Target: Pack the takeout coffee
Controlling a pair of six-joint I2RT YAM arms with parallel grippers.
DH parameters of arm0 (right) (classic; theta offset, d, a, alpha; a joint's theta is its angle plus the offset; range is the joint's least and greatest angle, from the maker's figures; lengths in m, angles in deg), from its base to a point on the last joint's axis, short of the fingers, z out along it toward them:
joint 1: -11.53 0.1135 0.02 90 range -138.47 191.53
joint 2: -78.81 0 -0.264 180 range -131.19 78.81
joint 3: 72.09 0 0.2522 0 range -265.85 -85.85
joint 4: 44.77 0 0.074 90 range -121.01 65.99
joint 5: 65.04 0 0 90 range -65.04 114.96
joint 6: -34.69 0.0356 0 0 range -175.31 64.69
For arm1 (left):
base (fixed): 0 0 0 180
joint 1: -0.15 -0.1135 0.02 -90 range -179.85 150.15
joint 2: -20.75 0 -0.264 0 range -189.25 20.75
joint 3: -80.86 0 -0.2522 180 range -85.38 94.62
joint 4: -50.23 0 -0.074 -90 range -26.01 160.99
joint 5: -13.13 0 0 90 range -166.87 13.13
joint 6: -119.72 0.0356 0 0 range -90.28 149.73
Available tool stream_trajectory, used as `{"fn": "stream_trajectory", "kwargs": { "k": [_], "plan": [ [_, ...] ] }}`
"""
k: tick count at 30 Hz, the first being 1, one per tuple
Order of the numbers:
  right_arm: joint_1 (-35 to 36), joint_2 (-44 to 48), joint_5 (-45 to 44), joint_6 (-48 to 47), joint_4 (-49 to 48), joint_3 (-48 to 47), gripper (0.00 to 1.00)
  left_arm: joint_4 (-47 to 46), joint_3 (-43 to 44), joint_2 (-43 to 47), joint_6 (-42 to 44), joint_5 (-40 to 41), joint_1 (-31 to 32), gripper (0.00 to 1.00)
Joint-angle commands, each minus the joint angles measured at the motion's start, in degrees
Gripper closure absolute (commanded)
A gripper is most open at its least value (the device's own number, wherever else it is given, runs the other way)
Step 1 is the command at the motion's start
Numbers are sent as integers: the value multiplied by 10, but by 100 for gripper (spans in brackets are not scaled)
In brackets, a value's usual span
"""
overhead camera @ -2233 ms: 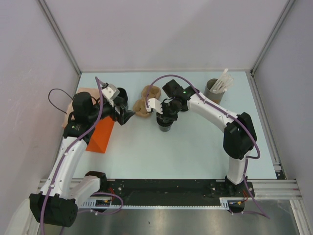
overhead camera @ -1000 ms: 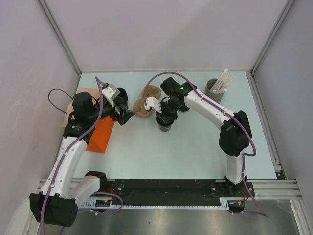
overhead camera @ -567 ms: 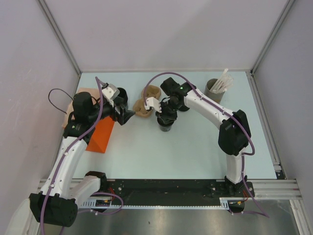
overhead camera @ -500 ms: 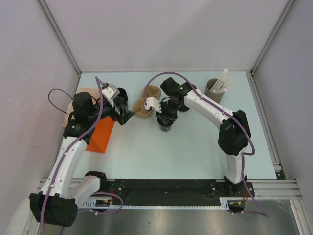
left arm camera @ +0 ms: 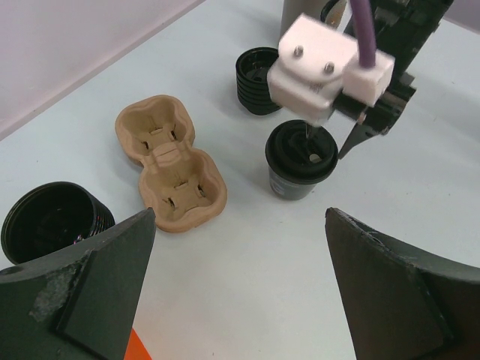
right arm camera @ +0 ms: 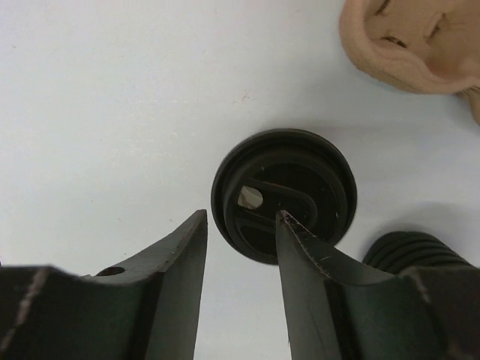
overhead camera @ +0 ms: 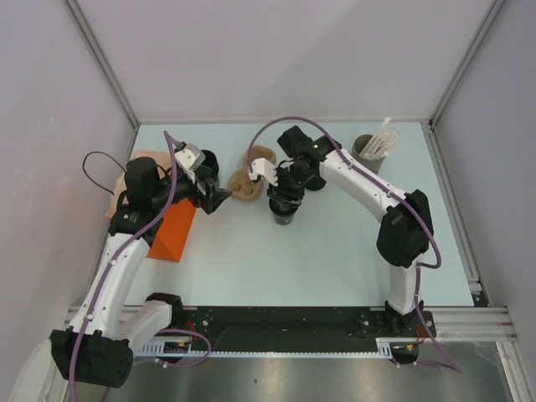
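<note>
Centre of the overhead view: right gripper [overhead camera: 282, 198] hanging over the takeout coffee [overhead camera: 284, 214].
Its arm arches in from the lower right, wrist pointing down, jaws slightly parted and pinching nothing. In the wrist view one finger [right arm camera: 307, 255] covers the lid and the other sits off its left edge. The cup stands upright on the table [overhead camera: 335, 260], just right of the pulp carrier [overhead camera: 249, 176]. At left-centre the left gripper [overhead camera: 219, 197] is spread wide and empty. Count: one lidded cup, one carrier, two black ribbed stacks [left arm camera: 257, 71], one orange bag [overhead camera: 172, 234], one cylinder of white sticks [overhead camera: 368, 151].
</note>
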Motion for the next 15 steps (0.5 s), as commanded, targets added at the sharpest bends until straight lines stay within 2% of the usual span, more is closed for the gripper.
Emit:
{"fn": "stream_trajectory", "kwargs": {
  "k": [1, 4, 5, 9, 10, 11, 12, 15],
  "plan": [
    [-16, 70, -4, 28, -6, -44, 52, -22, -4, 2, 0, -8, -5, 0],
    [-26, 102, -18, 57, -15, -39, 48, -20, -5, 2, 2, -13, -5, 0],
    [-29, 111, -24, 68, -21, -32, 40, -21, -5, 0, 2, -16, -5, 0],
    [-45, 173, -40, 144, -96, 48, 36, -20, 0, -14, -3, -14, 8, 0],
    [-52, 189, -42, 155, -114, 70, 2, -18, 2, -20, -3, -5, 14, 0],
    [-55, 227, -48, 166, -135, 127, 0, -14, 7, -27, -3, 2, 22, 0],
    [-58, 247, -53, 179, -183, 153, 0, -12, 9, -40, -1, 12, 44, 0],
    [-67, 315, -73, 208, -230, 223, 0, -6, 25, -63, 7, 56, 97, 0]
  ]
}}
